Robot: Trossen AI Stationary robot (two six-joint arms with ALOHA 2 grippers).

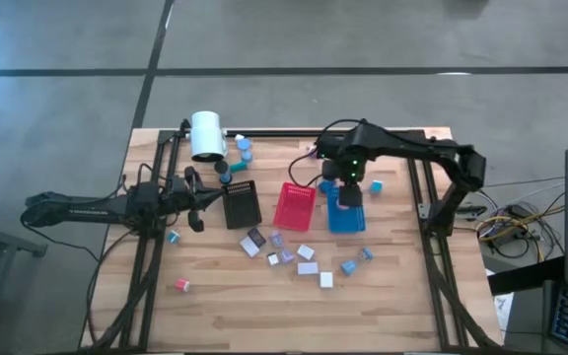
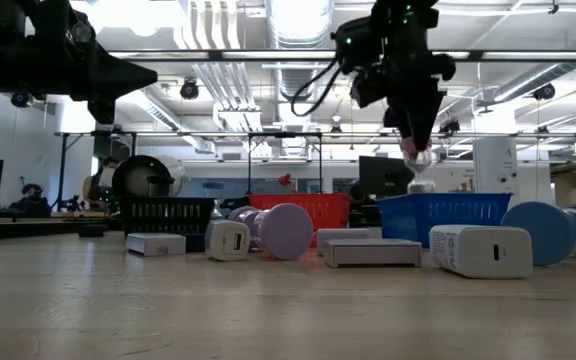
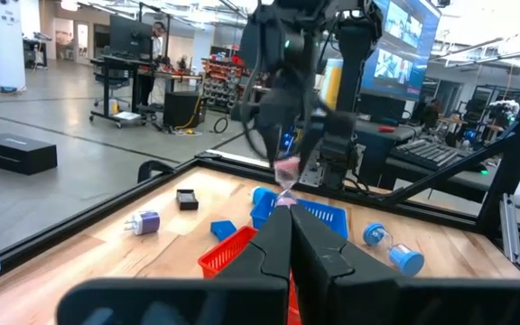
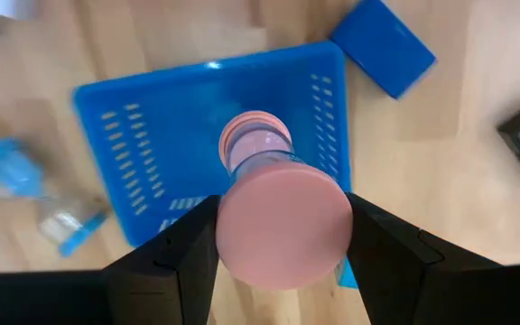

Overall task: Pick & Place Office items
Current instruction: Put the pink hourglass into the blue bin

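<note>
My right gripper (image 1: pixel 349 192) points down over the blue tray (image 1: pixel 346 219), shut on a small spool with pink round caps (image 4: pixel 283 221). In the low view the spool (image 2: pixel 422 176) hangs just above the tray's rim (image 2: pixel 443 205). My left gripper (image 1: pixel 195 202) waits shut and level at the table's left, beside the black tray (image 1: pixel 242 204). Several white, grey and lavender blocks (image 1: pixel 294 254) lie loose on the wood in front of the trays. My right gripper pinches the spool's upper pink cap (image 4: pixel 283 262) between its two fingers (image 4: pixel 183 248), which come from above and point down. The spool stands upright below them, with its lower pink cap (image 4: pixel 255 135) toward the blue tray and clear of it.
A red tray (image 1: pixel 295 205) stands between the black and blue ones. A big white cylinder (image 1: pixel 207 135) lies at the far left with blue caps (image 1: pixel 243 148) beside it. A pink piece (image 1: pixel 182 285) lies near the front left. Bare wood shows along the near edge.
</note>
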